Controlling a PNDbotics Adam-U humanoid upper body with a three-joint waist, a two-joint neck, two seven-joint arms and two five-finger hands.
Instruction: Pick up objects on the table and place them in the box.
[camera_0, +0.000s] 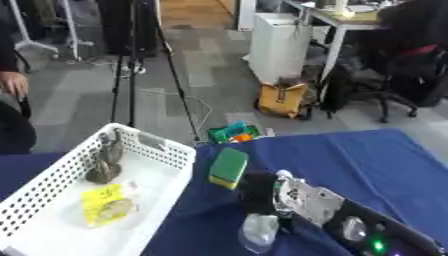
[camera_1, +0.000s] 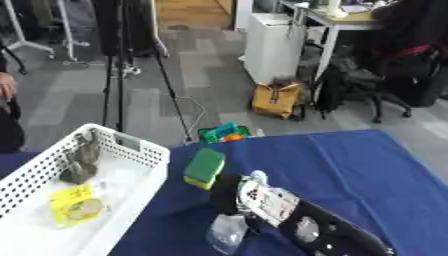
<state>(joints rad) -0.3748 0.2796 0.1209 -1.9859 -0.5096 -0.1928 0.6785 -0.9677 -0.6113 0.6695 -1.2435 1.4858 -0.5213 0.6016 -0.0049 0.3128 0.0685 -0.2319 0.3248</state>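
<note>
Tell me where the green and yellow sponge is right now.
The sponge lies on the blue table near the middle of the left eye view, just right of the white basket and just beyond the right hand.

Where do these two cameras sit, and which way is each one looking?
Left eye view: sits in the robot's head, looking down at the blue-clothed table, white perforated plastic basket and green-and-yellow sponge; the robot's black right arm enters from lower right, its right hand over a clear plastic object.
Right eye view: same head, set slightly aside, facing the same way; shows the same arm.
Shared: nearly everything, including the office floor beyond.
</note>
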